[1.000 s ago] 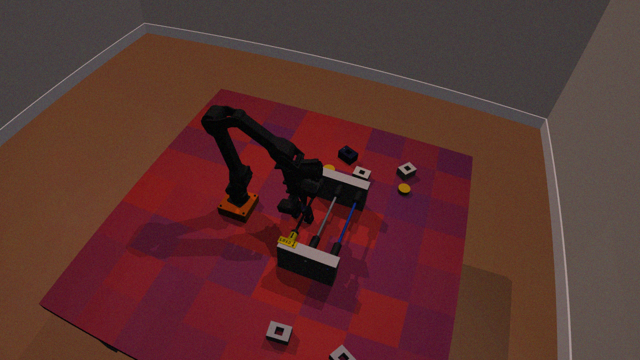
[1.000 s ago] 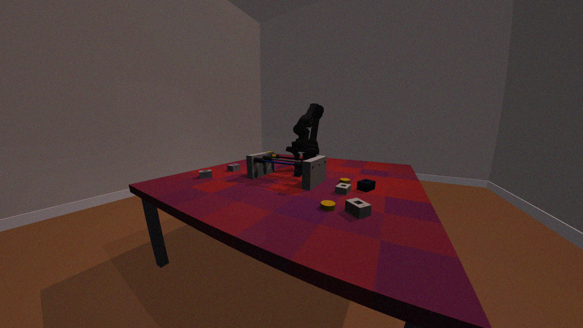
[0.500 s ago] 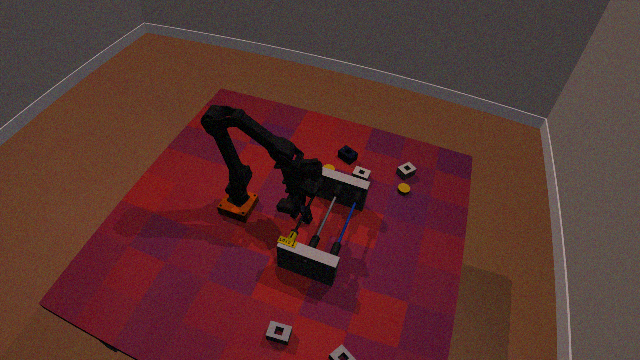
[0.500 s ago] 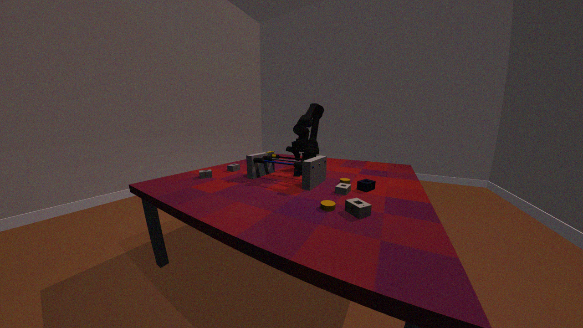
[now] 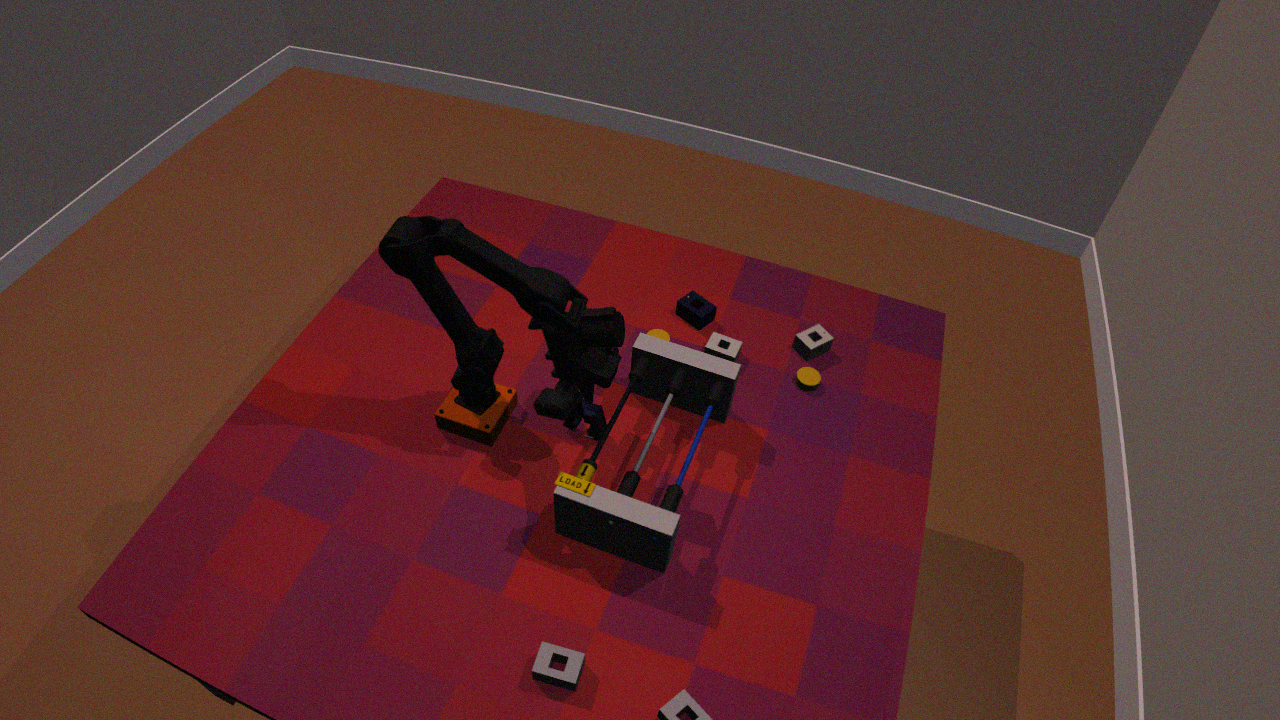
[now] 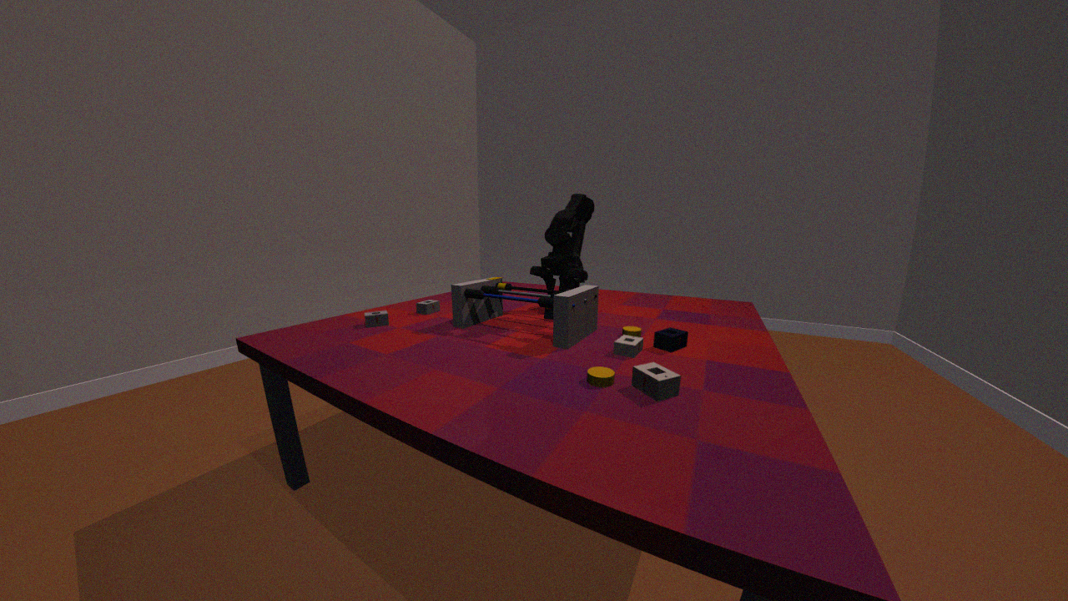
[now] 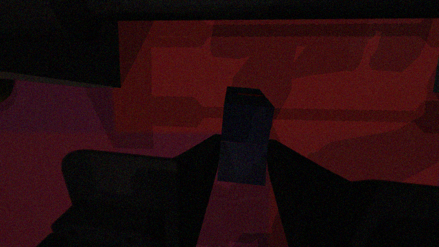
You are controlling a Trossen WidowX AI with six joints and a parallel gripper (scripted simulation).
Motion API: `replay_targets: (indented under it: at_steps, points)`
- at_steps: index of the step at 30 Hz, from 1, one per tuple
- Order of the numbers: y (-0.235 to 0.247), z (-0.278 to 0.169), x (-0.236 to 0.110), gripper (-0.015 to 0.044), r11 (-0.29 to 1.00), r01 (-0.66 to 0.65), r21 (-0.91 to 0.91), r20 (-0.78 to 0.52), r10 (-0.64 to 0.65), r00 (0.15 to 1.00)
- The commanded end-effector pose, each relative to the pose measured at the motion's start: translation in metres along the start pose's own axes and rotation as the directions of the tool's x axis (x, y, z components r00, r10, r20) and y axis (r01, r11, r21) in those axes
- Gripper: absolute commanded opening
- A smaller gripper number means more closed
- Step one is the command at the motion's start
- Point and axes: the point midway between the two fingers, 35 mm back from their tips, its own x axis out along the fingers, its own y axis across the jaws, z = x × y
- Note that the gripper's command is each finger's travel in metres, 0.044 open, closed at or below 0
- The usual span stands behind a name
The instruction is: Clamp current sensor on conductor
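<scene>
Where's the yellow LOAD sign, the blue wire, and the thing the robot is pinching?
LOAD sign [image 5: 573,483], top view, middle of the yellow label.
Blue wire [image 5: 694,452], top view, mid-length of the rod.
Sensor [image 7: 245,137], wrist view, dark front face between the gripper [image 7: 243,161] fingers.

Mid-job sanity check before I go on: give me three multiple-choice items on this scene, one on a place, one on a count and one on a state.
1. The LOAD label sits at the end of which conductor?
A black
B grey
C blue

2. How many conductors span the two end blocks?
A two
B three
C four

3. What is the gripper's state?
A wide open, holding nothing
B shut on the sensor
C out of view

Answers:
1 A: the LOAD label is beside the black conductor.
2 B: the black, grey and blue conductors make three.
3 B: the gripper pinches the dark sensor between its fingers.
</scene>
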Motion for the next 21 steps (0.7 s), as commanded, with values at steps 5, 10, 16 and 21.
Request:
replay_targets:
  at_steps: [5, 10, 16, 21]
  points:
    - [-0.0033, -0.0192, -0.0021, 0.0000, 1.000, 0.007, 0.003, -0.004, -0.007, 1.000]
    - [-0.0033, -0.0196, -0.0008, 0.0000, 1.000, 0.007, 0.003, -0.004, -0.007, 1.000]
    - [-0.0020, -0.0183, -0.0004, 0.0026, 1.000, 0.001, 0.000, -0.004, -0.001, 1.000]
    - [-0.0020, -0.0183, -0.0004, 0.0158, 1.000, 0.001, 0.000, -0.004, -0.001, 1.000]
